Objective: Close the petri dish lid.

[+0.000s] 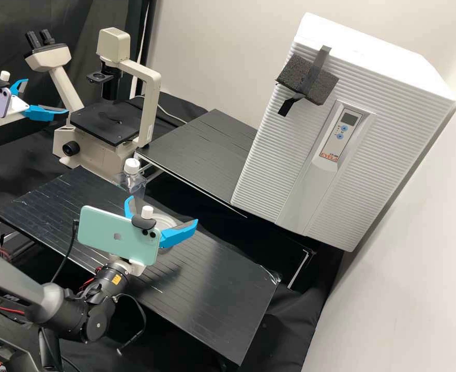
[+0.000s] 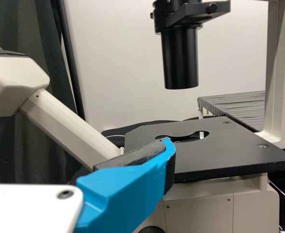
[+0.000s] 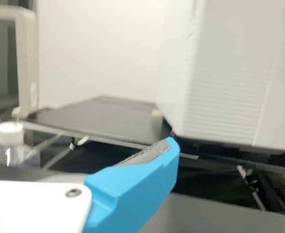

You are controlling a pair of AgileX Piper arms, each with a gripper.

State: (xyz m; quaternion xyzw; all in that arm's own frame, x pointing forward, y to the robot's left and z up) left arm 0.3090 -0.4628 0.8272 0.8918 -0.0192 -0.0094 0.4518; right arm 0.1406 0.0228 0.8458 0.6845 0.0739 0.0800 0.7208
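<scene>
Dark arm point(image 1: 78, 315) held the right gripper point(image 1: 163, 211) spread near the petri dish point(image 1: 166, 222), probably to straddle it; left gripper point(image 1: 46, 96) (also released) faced the microscope point(image 1: 150, 103).

Laboratory setting: microscope point(image 1: 148, 90) with eyepieces point(image 1: 39, 39), capped bottle point(image 1: 132, 178) on black table point(image 1: 212, 279), white incubator-like cabinet point(image 1: 336, 139) with display.

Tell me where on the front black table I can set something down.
The front black table looks bare at its microscope end and at the opposite end, beyond the right gripper. Crowded in between: that gripper's open jaws are by the clear round dish, and the capped bottle stands near the far edge.
</scene>
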